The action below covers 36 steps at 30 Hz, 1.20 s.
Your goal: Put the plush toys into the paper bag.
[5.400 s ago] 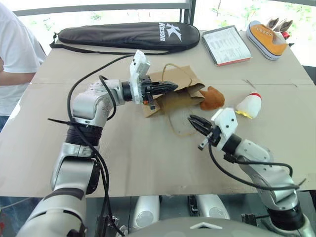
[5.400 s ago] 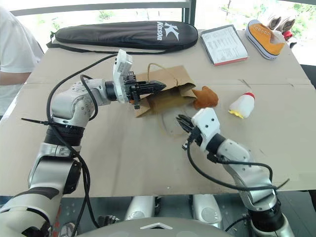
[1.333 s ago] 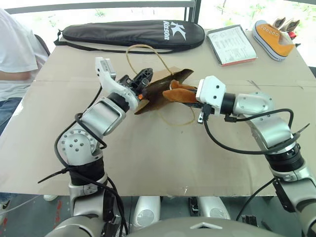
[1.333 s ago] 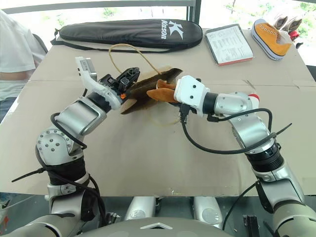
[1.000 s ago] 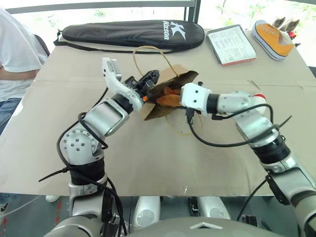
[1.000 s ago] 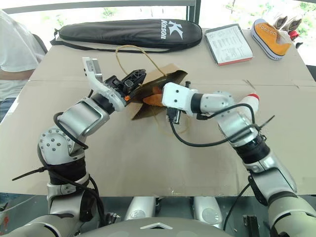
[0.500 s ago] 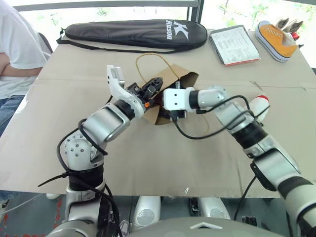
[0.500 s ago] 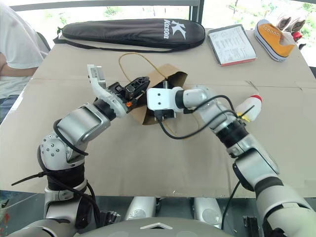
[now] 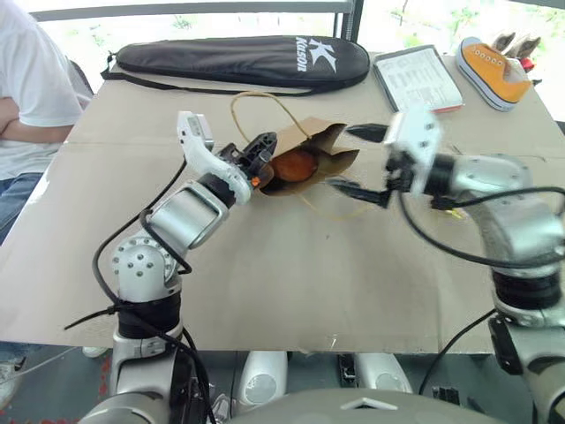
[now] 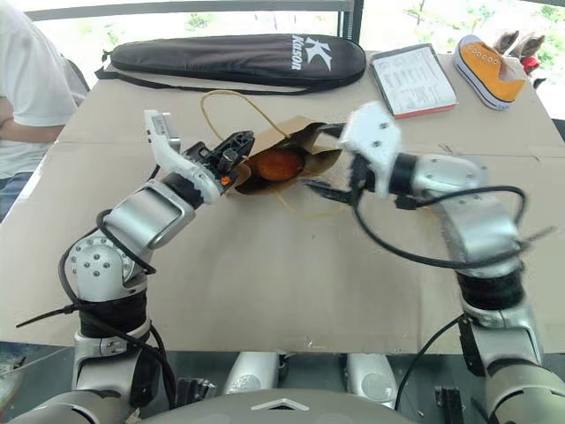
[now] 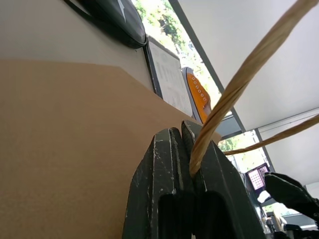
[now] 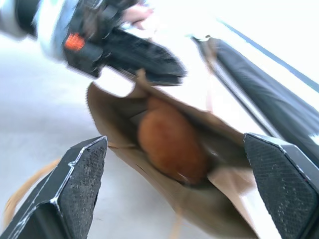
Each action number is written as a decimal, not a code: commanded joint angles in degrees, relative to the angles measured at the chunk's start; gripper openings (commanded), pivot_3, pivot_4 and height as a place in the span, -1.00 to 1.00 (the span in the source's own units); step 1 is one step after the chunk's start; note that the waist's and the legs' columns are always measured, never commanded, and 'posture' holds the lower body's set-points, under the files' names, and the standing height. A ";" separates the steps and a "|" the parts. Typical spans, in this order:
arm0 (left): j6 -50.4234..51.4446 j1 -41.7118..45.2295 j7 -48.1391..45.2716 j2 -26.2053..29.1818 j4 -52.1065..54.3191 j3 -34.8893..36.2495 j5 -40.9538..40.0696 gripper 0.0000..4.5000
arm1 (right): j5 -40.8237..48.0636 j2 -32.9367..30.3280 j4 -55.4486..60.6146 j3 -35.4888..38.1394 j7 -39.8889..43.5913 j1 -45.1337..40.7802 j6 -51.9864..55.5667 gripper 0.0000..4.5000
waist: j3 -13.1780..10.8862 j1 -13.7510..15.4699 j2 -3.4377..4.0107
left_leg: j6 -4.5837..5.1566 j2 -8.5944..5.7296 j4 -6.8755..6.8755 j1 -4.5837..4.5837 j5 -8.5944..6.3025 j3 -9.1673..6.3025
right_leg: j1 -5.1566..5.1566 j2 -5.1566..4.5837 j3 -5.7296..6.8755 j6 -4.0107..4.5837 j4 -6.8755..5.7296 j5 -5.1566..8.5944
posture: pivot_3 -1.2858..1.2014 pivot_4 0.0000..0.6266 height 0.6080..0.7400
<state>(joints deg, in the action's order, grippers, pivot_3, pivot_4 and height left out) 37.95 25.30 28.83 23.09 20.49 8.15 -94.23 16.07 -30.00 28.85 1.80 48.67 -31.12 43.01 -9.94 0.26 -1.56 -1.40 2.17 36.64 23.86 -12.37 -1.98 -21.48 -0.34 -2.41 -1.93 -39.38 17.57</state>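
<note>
Left eye view | left gripper (image 9: 261,144) clamps paper bag (image 9: 325,152) rim, holding mouth open | orange toy (image 9: 294,164) inside bag | right gripper (image 9: 357,161) beside bag, jaws open, empty

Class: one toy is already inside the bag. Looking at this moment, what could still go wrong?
1. The left gripper holds the paper bag only by its rim at a handle; paper might tear or slip.
2. The bag's mouth faces up, but if the bag tips, the orange-brown toy could roll out.
3. The open right gripper may snag the loose handle.

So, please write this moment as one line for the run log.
left gripper: shut on paper bag rim | right gripper: open, beside bag mouth | orange-brown plush toy: inside bag | second toy: not yet bagged
</note>
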 commanded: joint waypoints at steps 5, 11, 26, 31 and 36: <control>3.01 2.63 -6.11 1.70 0.98 -1.84 6.32 -1.00 | -9.04 -13.44 -2.69 5.20 -12.19 10.70 12.40 0.89 | 0.00 0.14 0.03 | 0.01 -0.08 -0.15 -0.06 0.00 0.25 | 0.07 -0.08 -0.18 0.00 0.45 0.00 | 0.03 -0.52 1.00; 4.72 3.35 -8.12 0.90 0.29 -2.35 8.39 -1.00 | -12.64 -11.88 -17.16 -2.42 -16.67 8.08 12.41 0.64 | 0.00 -0.91 0.03 | 0.04 0.03 -0.19 -0.04 -0.02 0.43 | 0.00 0.19 -0.24 -0.01 0.44 -0.01 | 0.03 -0.52 1.00; 4.63 2.42 -3.40 -1.60 -0.09 0.77 4.85 -1.00 | 10.50 -10.10 -0.12 9.75 -1.64 11.18 -2.82 -0.99 | -0.02 -1.24 0.06 | 0.06 0.08 -0.23 -0.05 -0.03 0.21 | 0.00 0.22 -0.25 -0.03 0.44 -0.01 | 0.03 -0.52 1.00; 4.89 3.61 -3.04 -1.92 -0.88 0.84 4.50 -1.00 | 24.79 -7.74 7.69 6.92 -1.13 5.74 5.39 -0.99 | -0.01 -0.82 0.03 | 0.05 0.09 -0.21 -0.05 -0.02 0.08 | 0.07 0.22 -0.07 -0.03 0.44 -0.01 | 0.03 -0.52 1.00; 5.48 4.19 -2.96 -1.79 -0.48 0.95 3.69 -1.00 | 26.12 -4.90 7.37 -2.60 -1.12 1.30 6.30 -0.99 | -0.01 -0.77 0.03 | 0.06 0.04 -0.19 -0.03 -0.03 0.06 | 0.08 0.16 -0.09 -0.02 0.47 -0.01 | 0.03 -0.52 1.00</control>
<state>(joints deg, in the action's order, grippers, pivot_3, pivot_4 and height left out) 43.38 28.52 25.98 21.07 18.37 8.48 -89.40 42.18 -34.93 35.88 0.47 47.77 -28.51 49.92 -9.95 -0.50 -1.53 -1.34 2.20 36.45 23.84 -12.40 -1.93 -21.41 -0.18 -2.50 -1.95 -38.91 17.56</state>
